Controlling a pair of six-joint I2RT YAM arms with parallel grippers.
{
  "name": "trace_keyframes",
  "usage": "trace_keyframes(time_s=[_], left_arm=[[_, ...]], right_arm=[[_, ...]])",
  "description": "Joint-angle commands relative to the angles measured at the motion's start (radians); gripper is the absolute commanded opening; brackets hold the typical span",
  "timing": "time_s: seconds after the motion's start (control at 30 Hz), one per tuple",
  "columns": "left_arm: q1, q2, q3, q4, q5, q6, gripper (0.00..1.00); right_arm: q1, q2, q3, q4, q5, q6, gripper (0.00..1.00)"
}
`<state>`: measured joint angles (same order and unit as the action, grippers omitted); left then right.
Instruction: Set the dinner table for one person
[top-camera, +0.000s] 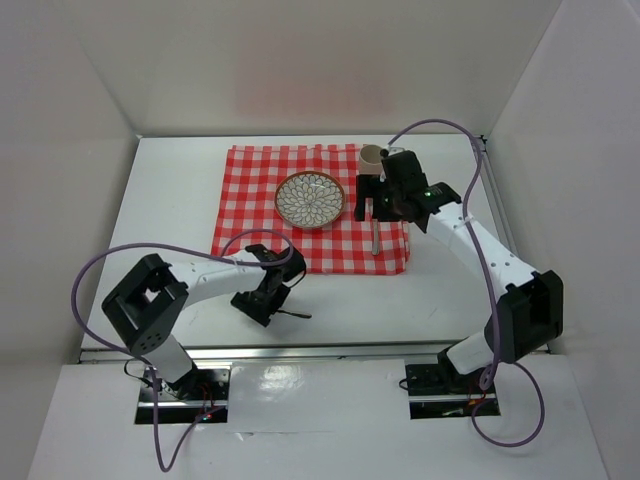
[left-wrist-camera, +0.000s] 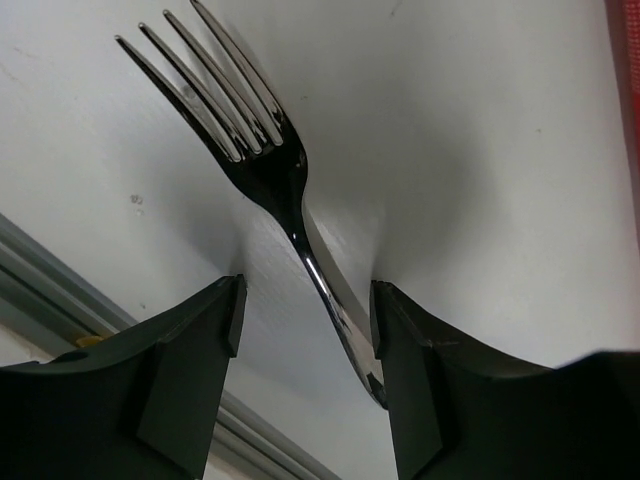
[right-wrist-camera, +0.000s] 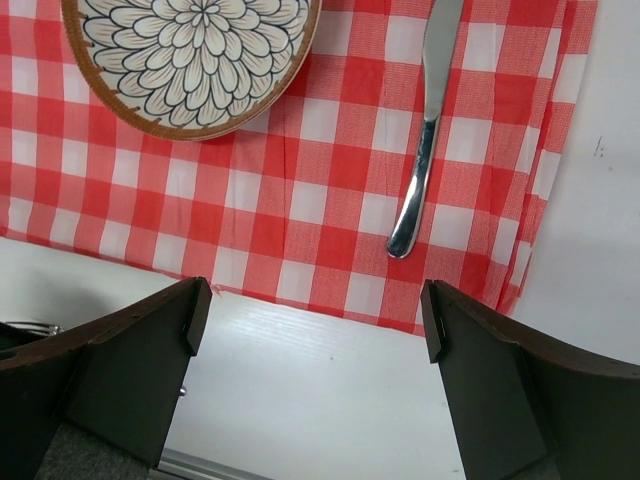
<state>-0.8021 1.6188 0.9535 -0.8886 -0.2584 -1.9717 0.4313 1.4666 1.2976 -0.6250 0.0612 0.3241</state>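
The white dinner table (top-camera: 170, 200) carries a red-and-white checked cloth (top-camera: 250, 215). On the cloth lie a flower-patterned plate (top-camera: 310, 200) and a knife (top-camera: 374, 237) to its right; a beige cup (top-camera: 371, 156) stands behind. My left gripper (top-camera: 266, 303) is open, low over a fork (top-camera: 297, 315) on the bare table near the front edge. In the left wrist view the fork (left-wrist-camera: 270, 170) has its handle between the open jaws (left-wrist-camera: 308, 320), close to the right finger. My right gripper (top-camera: 372, 207) is open and empty above the knife (right-wrist-camera: 425, 130) and plate (right-wrist-camera: 195, 55).
White walls close in the table on the left, back and right. A silver rail (left-wrist-camera: 60, 290) runs along the front edge just in front of the fork. Purple cables loop over both arms. The cloth's front edge (right-wrist-camera: 300, 300) lies between plate and rail.
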Motion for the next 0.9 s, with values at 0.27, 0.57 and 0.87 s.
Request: trace_keyframes(time_s=[0.27, 0.57, 0.87], left_arm=[[-0.005, 0.075, -0.094, 0.158, 0.042, -0.242, 0.44], [-0.036, -0.097, -0.147, 0.11, 0.026, -0.282, 0.0], [-0.026, -0.183, 0.27, -0.248, -0.469, 0.25, 0.0]], right_arm=[[0.034, -0.06, -0.026, -0.036, 0.014, -0.008, 1.0], [0.034, -0.049, -0.017, -0.045, 0.045, -0.008, 0.99], [0.043, -0.04, 0.026, -0.067, 0.057, 0.01, 0.99]])
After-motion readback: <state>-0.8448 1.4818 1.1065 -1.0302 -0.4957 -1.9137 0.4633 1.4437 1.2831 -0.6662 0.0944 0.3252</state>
